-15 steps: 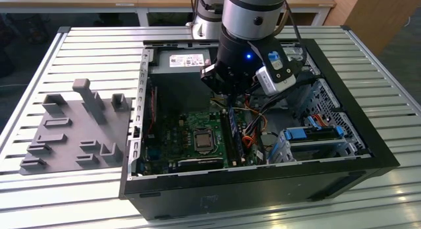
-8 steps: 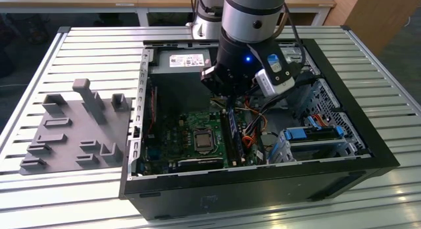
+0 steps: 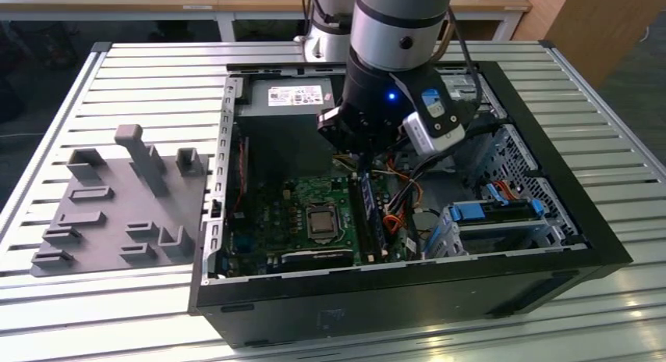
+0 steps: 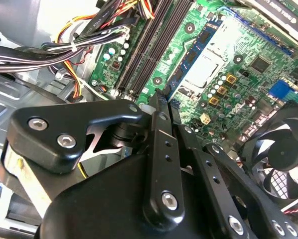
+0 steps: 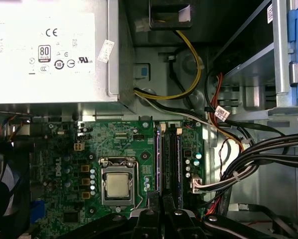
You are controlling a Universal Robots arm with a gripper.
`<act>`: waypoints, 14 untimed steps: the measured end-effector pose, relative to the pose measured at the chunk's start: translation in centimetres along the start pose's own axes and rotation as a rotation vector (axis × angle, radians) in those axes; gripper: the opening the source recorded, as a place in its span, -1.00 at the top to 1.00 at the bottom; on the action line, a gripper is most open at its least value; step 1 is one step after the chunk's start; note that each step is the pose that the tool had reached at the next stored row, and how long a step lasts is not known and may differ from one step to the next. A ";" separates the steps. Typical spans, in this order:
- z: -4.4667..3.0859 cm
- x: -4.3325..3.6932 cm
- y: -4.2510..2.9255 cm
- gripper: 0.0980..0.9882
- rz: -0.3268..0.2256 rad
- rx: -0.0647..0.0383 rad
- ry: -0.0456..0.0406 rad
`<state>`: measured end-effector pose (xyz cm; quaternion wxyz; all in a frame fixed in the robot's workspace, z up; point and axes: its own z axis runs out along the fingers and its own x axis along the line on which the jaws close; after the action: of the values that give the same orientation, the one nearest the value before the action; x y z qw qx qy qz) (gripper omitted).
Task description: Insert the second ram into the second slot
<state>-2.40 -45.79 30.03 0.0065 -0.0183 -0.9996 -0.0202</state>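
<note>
Your gripper (image 5: 161, 200): black fingers (image 4: 158, 129) drawn narrow, nearly together; you cannot tell whether they pinch anything | thin flat dark blue second ram (image 5: 158, 164): edge-on among the black memory slots (image 5: 173, 164) just ahead of the fingertips, contact unclear | silver square processor (image 5: 117, 185): just beside that stick, on the green circuit board (image 5: 114, 139).

The computer case (image 3: 416, 276) is open on top, so there is room to come down from above. The gripper (image 5: 161, 201) hangs over the long memory slots (image 5: 171, 154). On one side of the slots the green board (image 5: 114, 139) lies low and flat around the chip socket (image 5: 118, 185), with free room above it. On the other side a thick bunch of black cables (image 5: 261, 159) sits just beside the slots and crowds them. The big silver power box (image 5: 49, 50) stands along one edge of the board, and a black fan (image 4: 278, 159) stands at another.
</note>
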 end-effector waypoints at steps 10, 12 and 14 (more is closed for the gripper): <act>1.19 -0.02 -0.05 0.91 0.000 0.000 0.0001; 1.28 -0.02 -0.05 0.91 0.000 0.000 0.0001; 1.37 -0.02 -0.06 0.91 0.000 0.000 0.0000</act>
<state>-2.40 -45.79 28.66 0.0065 -0.0183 -0.9996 -0.0201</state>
